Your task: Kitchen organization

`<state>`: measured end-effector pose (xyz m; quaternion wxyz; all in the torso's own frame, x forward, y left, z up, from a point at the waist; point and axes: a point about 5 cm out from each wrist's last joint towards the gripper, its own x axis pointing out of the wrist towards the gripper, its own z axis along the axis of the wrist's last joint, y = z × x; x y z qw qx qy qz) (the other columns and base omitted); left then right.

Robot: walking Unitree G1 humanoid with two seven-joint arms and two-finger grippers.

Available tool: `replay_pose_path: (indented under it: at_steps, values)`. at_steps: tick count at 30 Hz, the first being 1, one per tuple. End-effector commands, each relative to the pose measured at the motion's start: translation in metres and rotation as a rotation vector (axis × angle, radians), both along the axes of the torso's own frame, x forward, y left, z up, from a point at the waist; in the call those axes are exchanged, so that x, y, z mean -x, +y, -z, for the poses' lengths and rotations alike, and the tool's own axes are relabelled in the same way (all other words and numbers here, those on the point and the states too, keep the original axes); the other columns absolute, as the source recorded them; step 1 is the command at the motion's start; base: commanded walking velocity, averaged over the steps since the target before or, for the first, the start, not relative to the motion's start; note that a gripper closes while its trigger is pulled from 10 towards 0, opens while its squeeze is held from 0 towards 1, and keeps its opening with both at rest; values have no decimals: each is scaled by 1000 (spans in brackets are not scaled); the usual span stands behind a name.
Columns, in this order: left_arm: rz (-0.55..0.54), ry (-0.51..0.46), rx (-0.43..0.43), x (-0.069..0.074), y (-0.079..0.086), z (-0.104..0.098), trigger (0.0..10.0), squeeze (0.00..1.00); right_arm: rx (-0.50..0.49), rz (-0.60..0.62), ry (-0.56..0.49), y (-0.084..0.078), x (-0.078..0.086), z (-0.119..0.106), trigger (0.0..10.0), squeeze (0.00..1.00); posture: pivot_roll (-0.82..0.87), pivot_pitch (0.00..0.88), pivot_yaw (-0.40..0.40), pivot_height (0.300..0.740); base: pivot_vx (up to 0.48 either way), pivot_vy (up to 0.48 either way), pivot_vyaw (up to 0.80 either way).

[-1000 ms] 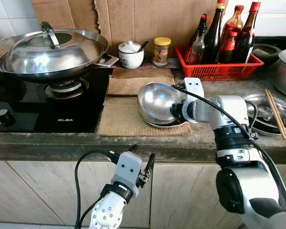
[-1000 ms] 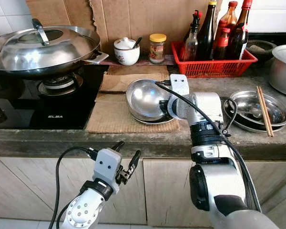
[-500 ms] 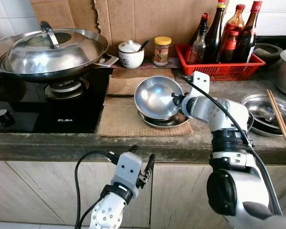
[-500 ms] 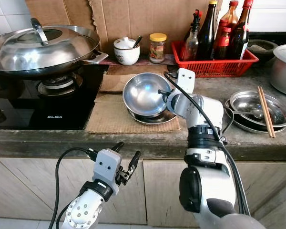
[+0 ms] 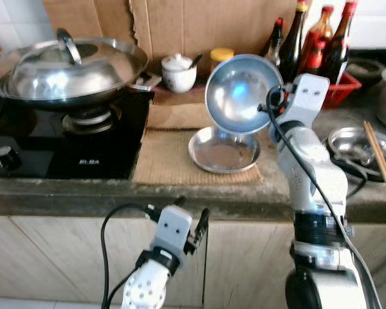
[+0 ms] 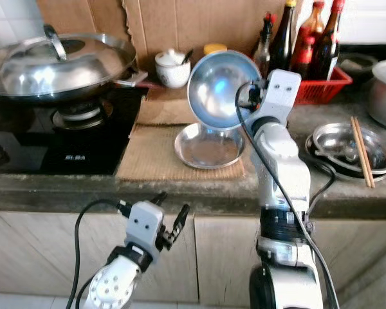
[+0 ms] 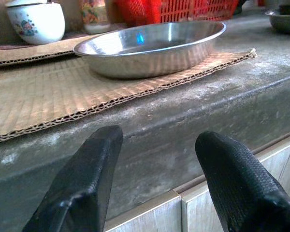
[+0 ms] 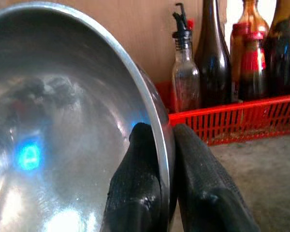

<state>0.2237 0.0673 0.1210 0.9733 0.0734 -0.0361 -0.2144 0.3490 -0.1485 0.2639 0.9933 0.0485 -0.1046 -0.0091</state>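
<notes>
Right end effector pinches bowl rim above plate.

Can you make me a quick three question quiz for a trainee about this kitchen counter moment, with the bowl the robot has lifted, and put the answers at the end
1. True or false: the right gripper pinches the rim of the steel bowl, one finger inside and one outside.
2. What stands on the cardboard mat right under the lifted bowl?
A. a white sugar pot
B. a shallow steel plate
C. a pair of chopsticks
3. Fill in: the left gripper hangs in front of the counter edge with its fingers ____.

Key:
1. True; the bowl is held on edge, its hollow facing the camera.
2. B, the shallow steel plate.
3. open; it holds nothing.
</notes>
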Motion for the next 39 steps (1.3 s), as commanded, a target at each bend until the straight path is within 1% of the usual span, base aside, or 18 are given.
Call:
replay_pose_path:
  at_steps: [1,2,3,4,5,6,7,10,12,17,21,24,26,27,28,29,30,39]
  values:
    - [-8,0,0,0,1,-1,10000,0,55,-7,-128,5,13,-14,0,0,-25,7,-11,740,0,0,0]
    - [-8,0,0,0,1,-1,10000,0,55,-7,-128,5,13,-14,0,0,-25,7,-11,740,0,0,0]
    - [-12,3,1,-1,3,0,10000,0,105,51,-198,2,33,-9,0,0,-31,0,-4,740,0,0,0]
    - [-14,3,2,-2,4,0,10000,0,137,83,-233,1,41,-9,0,0,-31,0,-2,740,0,0,0]
    - [-14,3,2,-2,4,0,10000,0,137,83,-233,1,41,-9,0,0,-31,0,-2,740,0,0,0]
    - [-15,1,3,-2,5,0,10000,0,166,109,-257,1,47,-9,0,0,-33,0,-4,740,0,0,0]
    - [-20,-7,3,-3,6,-1,10000,0,220,157,-302,0,56,-8,0,0,-32,0,0,740,0,0,0]
    - [-24,-18,6,-4,7,-2,10000,0,313,183,-324,-4,69,2,0,0,-37,0,7,740,0,0,0]
    - [-23,-20,7,-5,8,-3,10000,0,328,199,-312,-10,73,9,0,0,-41,0,10,740,0,0,0]
    - [-24,-25,9,-5,9,-3,10000,0,337,215,-298,-13,78,15,0,0,-44,0,12,740,0,0,0]
    - [-24,-29,16,-4,8,-4,10000,0,297,242,-266,-16,81,22,0,0,-41,0,14,740,0,0,0]
    - [-24,-27,14,-3,9,-3,10000,0,296,255,-268,-16,82,23,0,0,-39,0,16,740,0,0,0]
    - [-23,-27,12,-3,9,-4,10000,0,294,258,-270,-15,81,24,1294,0,-39,0,16,740,0,0,0]
    - [-23,-27,12,-3,9,-4,10000,0,294,258,-270,-15,81,24,1294,0,-39,0,16,740,0,0,0]
    - [-22,-28,10,-3,9,-4,10000,0,283,250,-268,-13,81,25,1961,0,-38,0,20,740,0,0,0]
    - [-21,-28,10,-3,8,-4,10000,0,276,244,-266,-12,81,25,7333,0,-38,0,19,740,-240,0,0]
    - [-21,-27,8,-3,8,-4,10000,0,270,242,-266,-10,81,25,10000,0,-39,2,20,740,-240,0,0]
    - [-21,-29,10,-3,8,-4,10000,0,262,217,-268,-6,79,25,10000,0,-38,4,16,740,-256,0,0]
